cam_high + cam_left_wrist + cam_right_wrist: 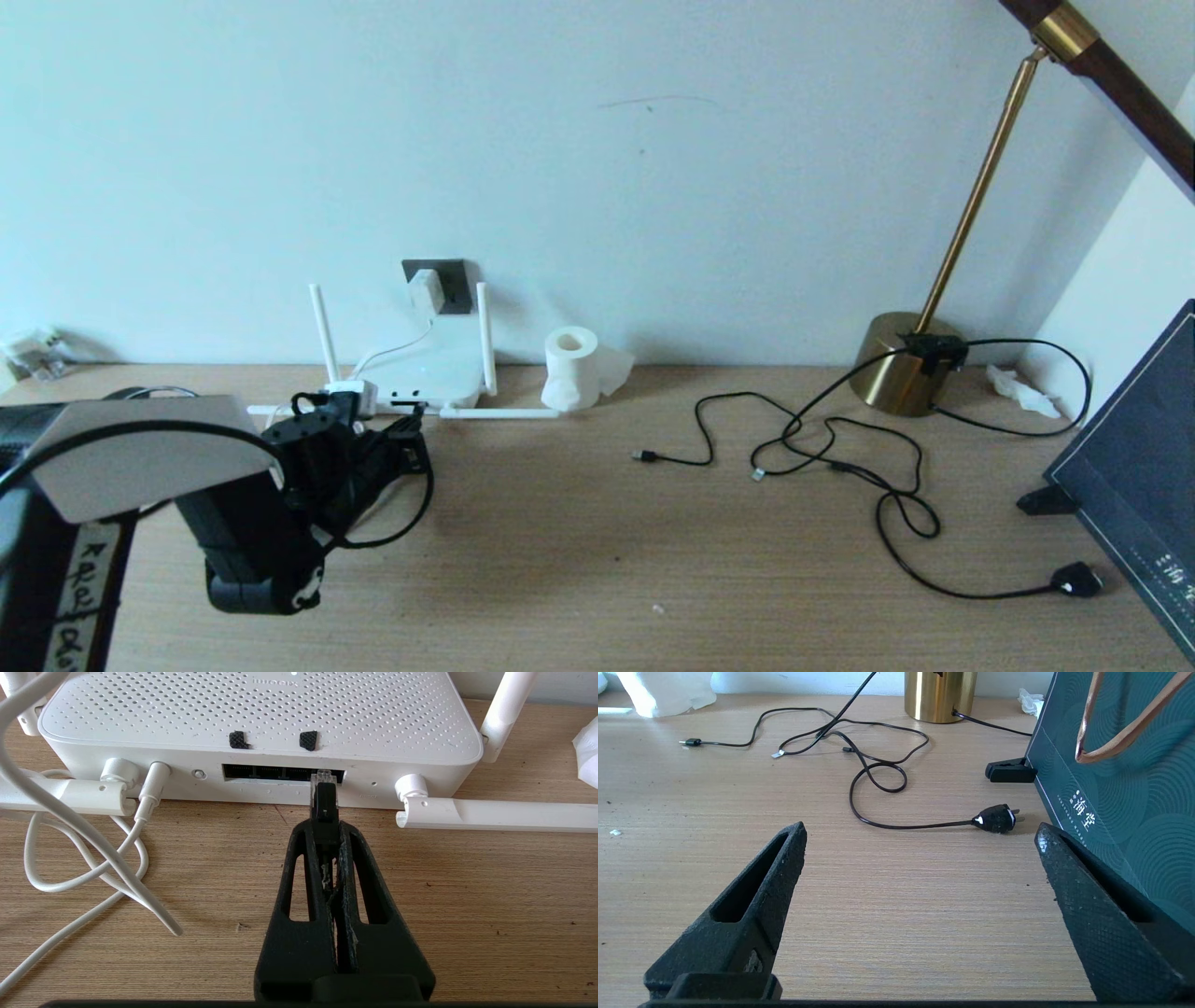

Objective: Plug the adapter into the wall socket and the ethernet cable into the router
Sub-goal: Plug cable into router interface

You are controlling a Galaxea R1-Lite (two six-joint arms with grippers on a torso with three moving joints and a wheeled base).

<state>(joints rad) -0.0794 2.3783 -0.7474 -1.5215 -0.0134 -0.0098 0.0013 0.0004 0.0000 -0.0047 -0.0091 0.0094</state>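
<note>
The white router (431, 371) lies flat against the wall, its port row facing me (280, 772). My left gripper (325, 828) is shut on the ethernet cable's black plug (324, 805). The plug's clear tip sits at the mouth of the rightmost port; I cannot tell how deep it goes. The black cable (417, 515) loops back under the left arm. The white adapter (426, 291) sits on the dark grey wall socket (453, 280), and its thin white cord runs down to the router. My right gripper (920, 833) hangs open over bare table, out of the head view.
A toilet-paper roll (574, 369) stands right of the router. Black USB cords (794, 448), a lamp plug (1075, 581) and a brass lamp base (901, 366) lie to the right. A dark paper bag (1139, 467) stands at the right edge. White cord loops (93, 858) lie left of the ports.
</note>
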